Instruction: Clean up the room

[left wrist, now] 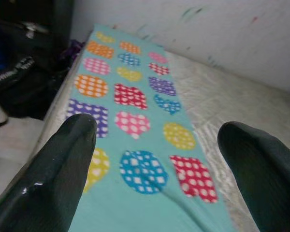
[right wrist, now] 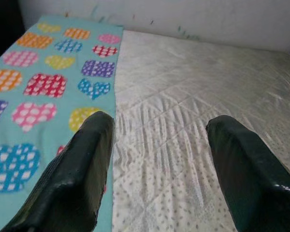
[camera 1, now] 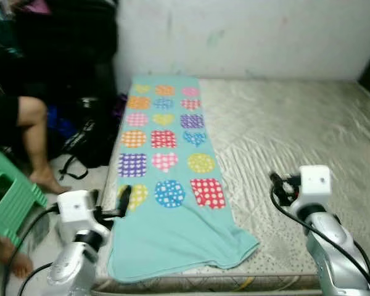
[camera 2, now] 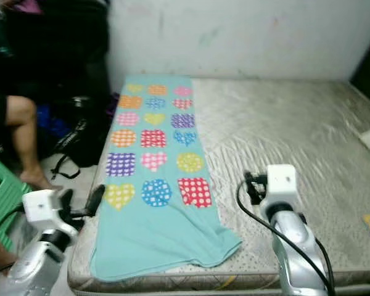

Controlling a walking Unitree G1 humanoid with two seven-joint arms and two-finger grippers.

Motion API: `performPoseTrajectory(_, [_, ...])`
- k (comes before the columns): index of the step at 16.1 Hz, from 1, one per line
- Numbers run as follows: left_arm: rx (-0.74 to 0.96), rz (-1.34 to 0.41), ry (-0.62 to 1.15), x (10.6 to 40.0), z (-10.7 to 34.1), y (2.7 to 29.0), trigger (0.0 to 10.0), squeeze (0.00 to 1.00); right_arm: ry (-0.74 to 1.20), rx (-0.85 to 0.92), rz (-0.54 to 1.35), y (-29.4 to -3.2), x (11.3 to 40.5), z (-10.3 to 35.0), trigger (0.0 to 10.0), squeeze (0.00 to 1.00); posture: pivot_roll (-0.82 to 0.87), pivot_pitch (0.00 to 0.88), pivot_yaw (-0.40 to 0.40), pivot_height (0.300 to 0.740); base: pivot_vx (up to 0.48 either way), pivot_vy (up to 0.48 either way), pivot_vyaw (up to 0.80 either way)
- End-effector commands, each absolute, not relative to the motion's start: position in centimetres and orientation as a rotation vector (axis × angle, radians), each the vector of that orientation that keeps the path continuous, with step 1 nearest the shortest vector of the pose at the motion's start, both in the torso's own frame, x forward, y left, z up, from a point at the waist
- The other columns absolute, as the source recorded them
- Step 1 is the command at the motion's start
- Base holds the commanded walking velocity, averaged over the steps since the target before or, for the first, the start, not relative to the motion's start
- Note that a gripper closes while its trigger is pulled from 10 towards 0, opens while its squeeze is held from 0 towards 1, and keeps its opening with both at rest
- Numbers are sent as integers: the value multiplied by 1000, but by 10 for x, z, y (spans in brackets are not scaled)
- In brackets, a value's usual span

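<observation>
The teal heart-print blanket (camera 1: pixel 166 172) lies flat down the bed's (camera 1: pixel 283 135) left strip, from 12 to 7 o'clock. Left end effector (left wrist: pixel 154 145) and right end effector (right wrist: pixel 157 145) hover released on either side of it, likely poised to gather it

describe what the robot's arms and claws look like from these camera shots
Both arms are silver metal with rounded segments. Each ends in a white boxy wrist block, with a black cable looping back along the arm. The left claw and right claw each have two long fingers, glossy, dark and rounded at the tips.
</observation>
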State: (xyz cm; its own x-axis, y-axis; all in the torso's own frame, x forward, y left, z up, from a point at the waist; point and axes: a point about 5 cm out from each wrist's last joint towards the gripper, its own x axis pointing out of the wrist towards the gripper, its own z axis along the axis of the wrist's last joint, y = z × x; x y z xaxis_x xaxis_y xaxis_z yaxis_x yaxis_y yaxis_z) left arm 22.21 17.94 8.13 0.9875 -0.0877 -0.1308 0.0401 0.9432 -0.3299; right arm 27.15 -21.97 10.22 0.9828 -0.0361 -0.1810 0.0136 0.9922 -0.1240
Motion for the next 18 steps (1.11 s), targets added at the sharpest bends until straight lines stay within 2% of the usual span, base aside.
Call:
performPoseTrajectory(1, [-346,-73,148,225,83,173,10000,0,185,-136,-45,-228,270,104,10000,0,-91,0,3,740,0,0,0])
performPoseTrajectory(18, [-338,-53,164,225,81,172,10000,0,190,-147,-30,-225,271,103,10000,0,-87,0,-5,740,0,0,0])
